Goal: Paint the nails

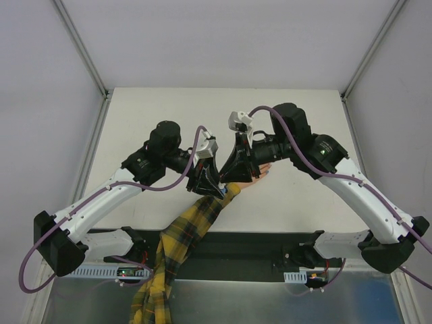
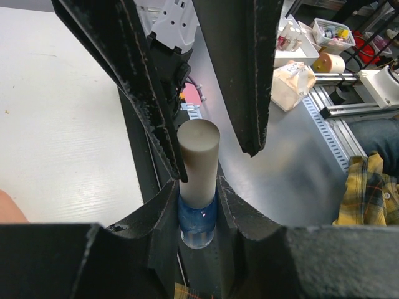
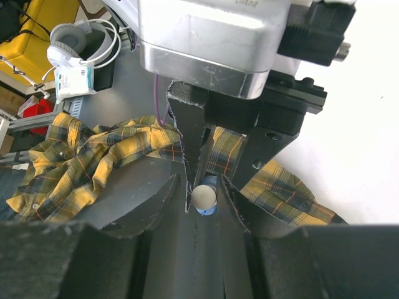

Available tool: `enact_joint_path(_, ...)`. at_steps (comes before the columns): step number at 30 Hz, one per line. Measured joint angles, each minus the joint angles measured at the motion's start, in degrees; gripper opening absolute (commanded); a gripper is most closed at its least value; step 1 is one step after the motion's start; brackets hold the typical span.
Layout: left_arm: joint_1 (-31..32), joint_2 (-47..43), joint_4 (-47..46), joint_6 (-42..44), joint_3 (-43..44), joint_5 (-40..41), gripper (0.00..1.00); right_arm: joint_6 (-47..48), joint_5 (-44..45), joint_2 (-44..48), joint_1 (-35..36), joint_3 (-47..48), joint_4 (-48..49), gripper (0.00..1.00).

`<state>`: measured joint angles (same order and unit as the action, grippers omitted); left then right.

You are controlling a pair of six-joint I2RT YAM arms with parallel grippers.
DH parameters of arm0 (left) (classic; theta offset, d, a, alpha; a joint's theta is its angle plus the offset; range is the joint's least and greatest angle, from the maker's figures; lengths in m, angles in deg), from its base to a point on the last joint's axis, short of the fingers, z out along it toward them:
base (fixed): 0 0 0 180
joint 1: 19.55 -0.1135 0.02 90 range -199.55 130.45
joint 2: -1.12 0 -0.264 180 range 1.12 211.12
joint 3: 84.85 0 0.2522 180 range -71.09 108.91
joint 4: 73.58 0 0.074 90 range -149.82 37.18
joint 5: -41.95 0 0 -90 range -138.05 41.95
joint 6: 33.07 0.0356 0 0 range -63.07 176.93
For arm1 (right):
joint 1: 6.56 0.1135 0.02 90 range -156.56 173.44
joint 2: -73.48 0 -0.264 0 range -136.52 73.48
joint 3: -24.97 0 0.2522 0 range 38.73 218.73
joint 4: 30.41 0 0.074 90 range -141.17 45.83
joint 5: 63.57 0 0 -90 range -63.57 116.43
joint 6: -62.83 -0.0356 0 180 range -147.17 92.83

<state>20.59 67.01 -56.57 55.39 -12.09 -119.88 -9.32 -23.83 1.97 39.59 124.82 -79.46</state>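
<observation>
A peach hand (image 1: 257, 173) with a yellow plaid sleeve (image 1: 194, 224) lies on the white table (image 1: 162, 115). One light-blue nail (image 1: 268, 174) shows at its fingertips; the other fingertips in view show no blue. My left gripper (image 2: 198, 215) is shut on the blue polish bottle (image 2: 198, 219), holding it by the glass body above the sleeve. The bottle's beige cap (image 2: 198, 159) points at my right gripper (image 3: 203, 200), which is open with its fingers (image 2: 146, 99) on either side of the cap. One finger touches the cap; the other stands apart. Both grippers meet over the wrist (image 1: 220, 182).
The sleeve's loose cloth (image 3: 93, 156) spills over the black front strip (image 1: 263, 244) and the metal bench. Off the table lie headphones (image 3: 75, 40), a paper bag (image 2: 292, 78) and a tape roll (image 2: 329, 62). A bit of the hand (image 2: 9, 210) shows just right of the middle.
</observation>
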Motion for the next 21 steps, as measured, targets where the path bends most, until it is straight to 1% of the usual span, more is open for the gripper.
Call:
enact_joint_path(7, 0.0, -0.2, 0.0, -0.6, 0.0, 0.0, 0.0, 0.0, 0.0, -0.1, -0.1, -0.3, 0.2, 0.24)
enact_joint_path(10, 0.0, -0.6, 0.0, -0.6, 0.0, 0.5, 0.0, 0.1, 0.3, -0.1, 0.0, -0.5, 0.5, 0.13)
enact_joint_path(11, 0.0, -0.7, 0.1, -0.6, 0.0, 1.0, 0.0, 0.2, 0.6, -0.1, 0.2, -0.5, 0.7, 0.05)
enact_joint_path(12, 0.0, -0.9, 0.3, -0.6, 0.0, 1.9, 0.0, 0.3, 1.6, -0.1, 0.4, -0.5, 0.9, 0.01)
enact_joint_path(15, 0.0, -1.4, 1.1, -0.6, 0.0, 5.8, 0.0, 0.2, 5.4, 0.0, 1.5, -0.5, 1.6, 0.01)
enact_joint_path(18, 0.0, -2.5, 2.7, -0.2, 0.0, 14.1, 0.0, -1.1, 12.9, 0.2, 3.3, -0.9, 3.3, 0.01)
enact_joint_path(19, 0.0, -3.0, 3.4, 0.0, 0.0, 17.5, 0.0, -2.3, 17.0, 0.3, 4.3, -1.2, 4.1, 0.01)
enact_joint_path(21, 0.0, -4.0, 4.4, 0.6, -0.4, 26.3, 0.0, -6.7, 28.3, 0.3, 6.6, -1.4, 5.1, 0.01)
